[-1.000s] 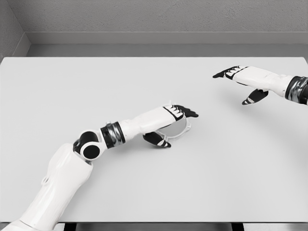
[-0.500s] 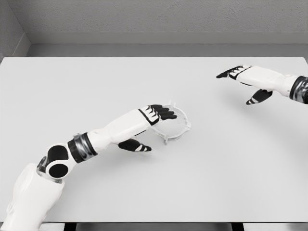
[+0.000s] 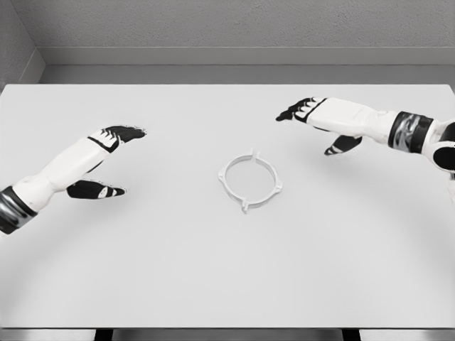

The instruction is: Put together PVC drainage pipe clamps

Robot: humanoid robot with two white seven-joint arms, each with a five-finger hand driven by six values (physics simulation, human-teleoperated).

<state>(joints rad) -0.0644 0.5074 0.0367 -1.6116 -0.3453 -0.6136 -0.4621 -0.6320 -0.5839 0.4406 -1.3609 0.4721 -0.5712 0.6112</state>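
Clamp: white ring clamp (image 3: 249, 181) lying flat near the table's middle, its small tabs sticking out at the far and near edges.
Table: plain light grey top (image 3: 227, 270); grey wall behind.
Left hand (image 3: 103, 160): well left of the ring, fingers spread, empty.
Right hand (image 3: 316, 121): beyond the ring to the right, fingers extended, holding nothing.

You find no readable text, label, brand, number or sign anywhere here, neither on the table (image 3: 213, 284) nor elsewhere.
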